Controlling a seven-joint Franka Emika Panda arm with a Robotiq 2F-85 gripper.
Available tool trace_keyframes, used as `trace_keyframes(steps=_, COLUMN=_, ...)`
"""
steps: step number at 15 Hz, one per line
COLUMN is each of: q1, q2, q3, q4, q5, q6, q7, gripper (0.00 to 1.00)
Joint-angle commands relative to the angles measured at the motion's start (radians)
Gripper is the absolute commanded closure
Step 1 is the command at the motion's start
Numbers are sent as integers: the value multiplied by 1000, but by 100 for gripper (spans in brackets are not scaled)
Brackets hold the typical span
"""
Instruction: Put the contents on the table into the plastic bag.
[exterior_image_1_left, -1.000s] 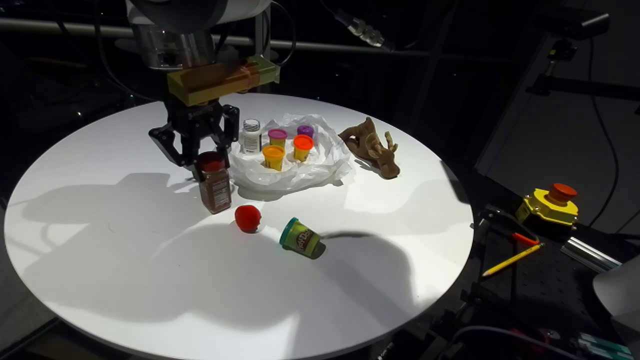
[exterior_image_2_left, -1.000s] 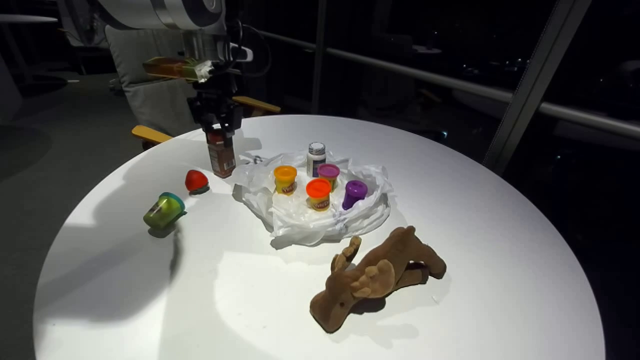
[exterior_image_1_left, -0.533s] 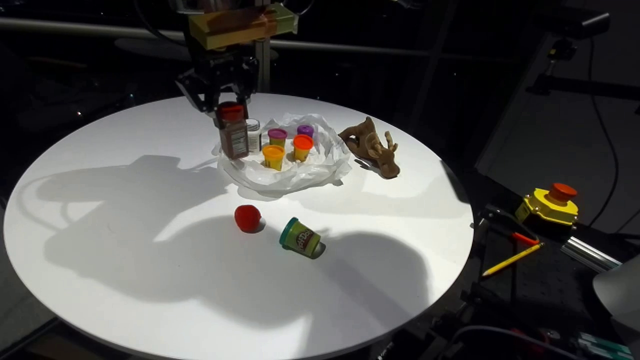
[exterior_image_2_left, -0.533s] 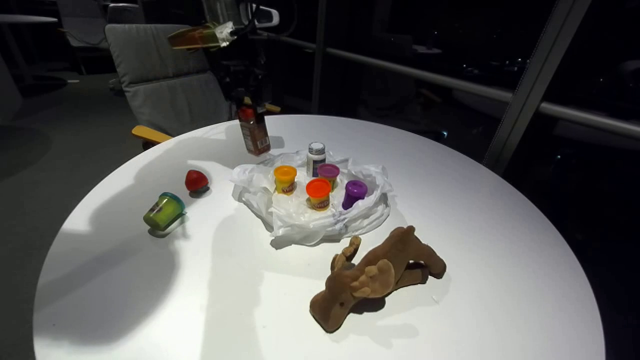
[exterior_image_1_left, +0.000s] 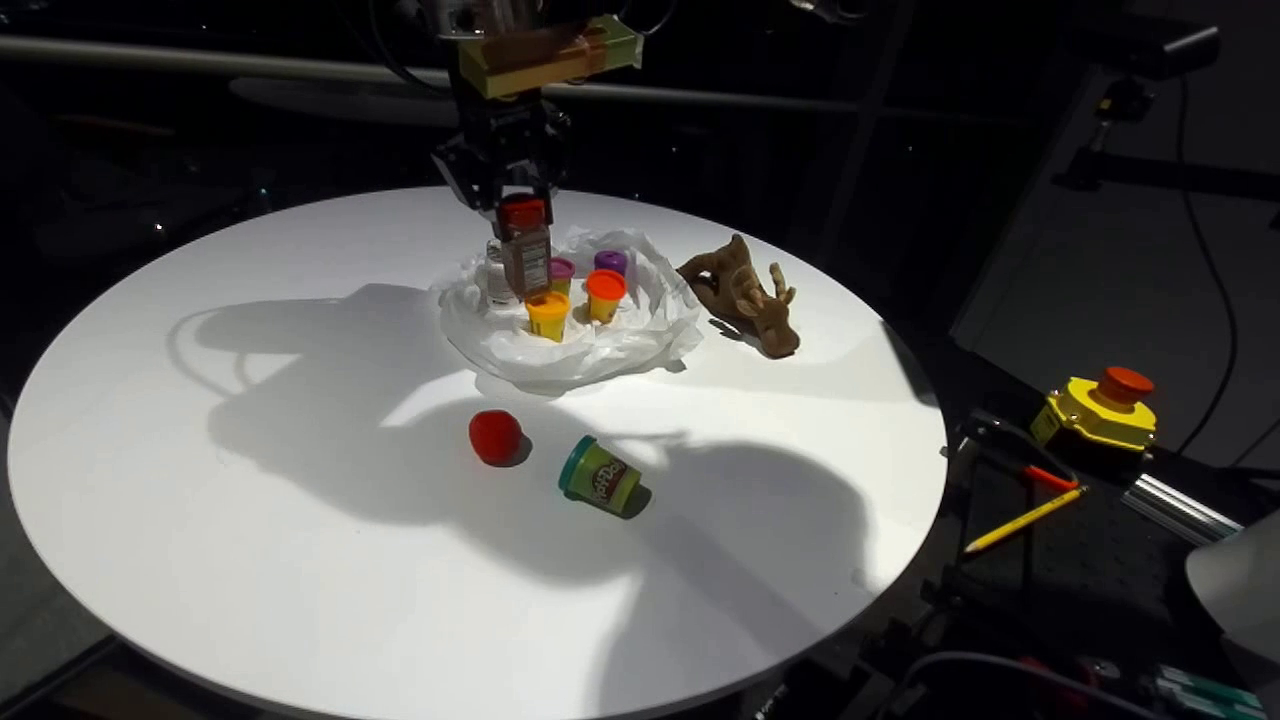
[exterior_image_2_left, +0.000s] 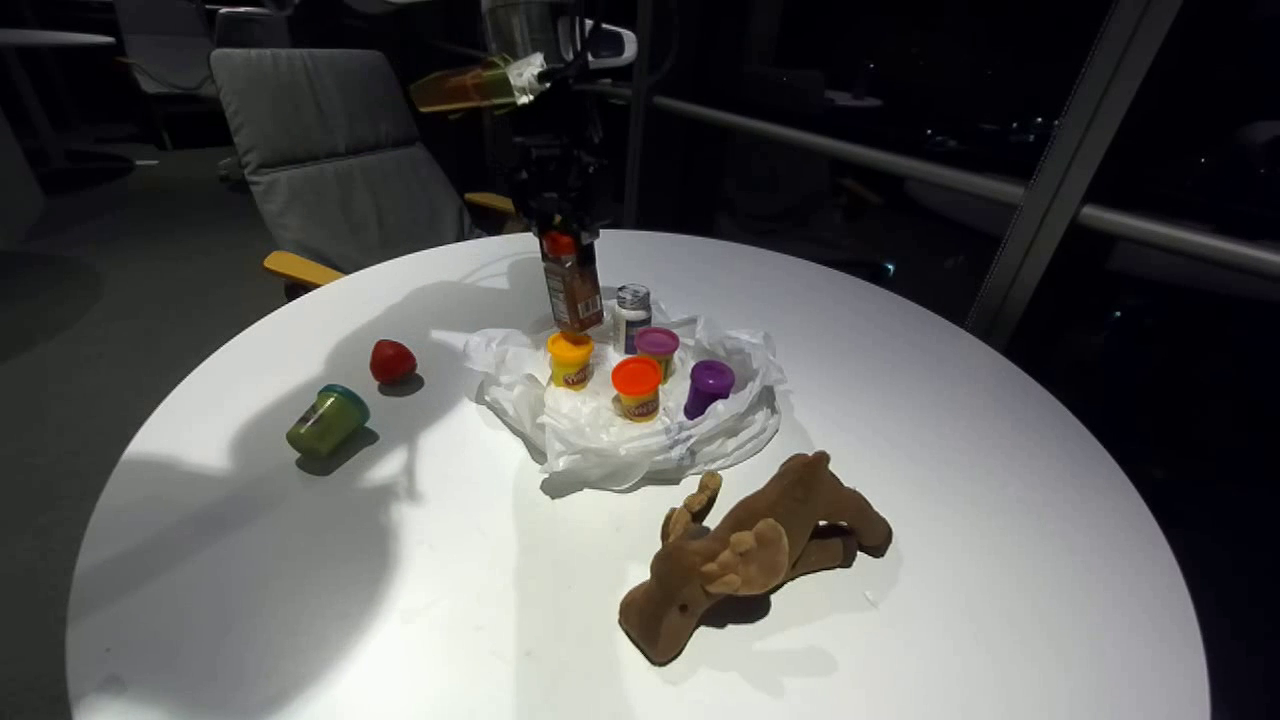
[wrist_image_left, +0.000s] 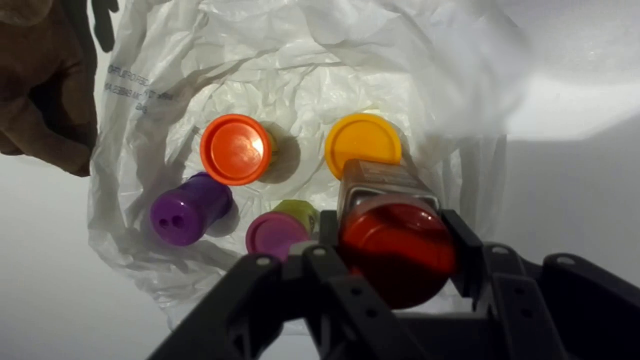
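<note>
Only both exterior views show the roundish red object, kind unclear; the pincer grips the jar.

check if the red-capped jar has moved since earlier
Yes: in both exterior views, the red-capped jar has moved rightward, from beside the plastic bag to over it.

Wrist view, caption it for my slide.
Gripper holds a red-capped jar over a crumpled white plastic bag with four colorful containers inside.
</note>
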Motion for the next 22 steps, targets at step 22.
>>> trace_keyframes(steps=22, q1=-21, q2=103, q3=27, q4=87, q5=33, q6=81, q7=-5, gripper=73)
